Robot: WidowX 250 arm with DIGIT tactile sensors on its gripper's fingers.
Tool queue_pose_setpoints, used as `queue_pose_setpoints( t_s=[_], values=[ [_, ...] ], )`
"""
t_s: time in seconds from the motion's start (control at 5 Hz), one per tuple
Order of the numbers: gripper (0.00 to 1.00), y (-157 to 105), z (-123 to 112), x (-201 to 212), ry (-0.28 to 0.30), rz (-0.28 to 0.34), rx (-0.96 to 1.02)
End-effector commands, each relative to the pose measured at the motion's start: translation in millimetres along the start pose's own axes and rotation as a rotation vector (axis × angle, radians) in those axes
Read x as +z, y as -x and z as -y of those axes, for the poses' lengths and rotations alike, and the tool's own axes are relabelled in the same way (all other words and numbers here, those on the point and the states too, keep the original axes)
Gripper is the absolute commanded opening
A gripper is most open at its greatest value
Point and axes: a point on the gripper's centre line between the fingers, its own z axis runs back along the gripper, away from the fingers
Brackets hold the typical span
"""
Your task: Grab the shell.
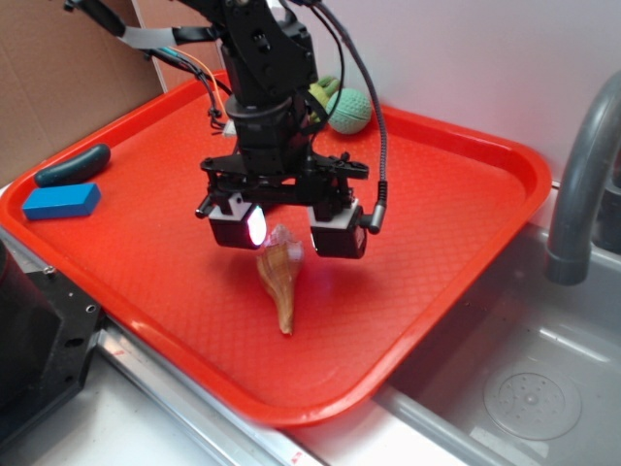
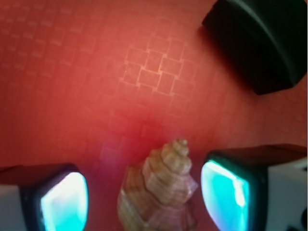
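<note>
The tan-orange spiral shell (image 1: 279, 277) lies on the red tray (image 1: 146, 175), its whorled end under my gripper and its thin point aimed at the tray's near edge. My gripper (image 1: 288, 233) hangs straight over the whorled end, open, one glowing pad on each side. In the wrist view the ribbed shell (image 2: 161, 190) sits between the two lit pads (image 2: 226, 192), with a red gap on both sides. It touches neither pad.
A blue block (image 1: 61, 201) and a dark green curved object (image 1: 73, 164) lie at the tray's left. A green knitted toy (image 1: 346, 110) rests at the tray's far edge. A grey faucet (image 1: 582, 184) and sink (image 1: 505, 388) are on the right.
</note>
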Motion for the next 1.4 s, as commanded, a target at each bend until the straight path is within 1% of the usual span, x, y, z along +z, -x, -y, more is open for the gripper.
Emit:
queue_pose_setpoints(
  t_s=[0.0,0.2,0.4,0.6,0.8,1.0,1.2],
  values=[
    [1.00,2.6,5.0,1.9,0.057,0.031,0.014],
    [1.00,-9.7,8.7,-8.4,0.059,0.008,0.026],
    [0.97,-21.8,10.8,-12.0,0.065,0.014,0.052],
    [0.00,-44.7,18.0,-17.5,0.081,0.004,0.058],
    [0.00,-58.2,25.4,-7.8,0.085,0.022,0.032],
    [0.00,-70.1,30.9,10.0,0.090,0.063,-0.053],
    [1.00,-70.1,30.9,10.0,0.090,0.063,-0.053]
  ],
)
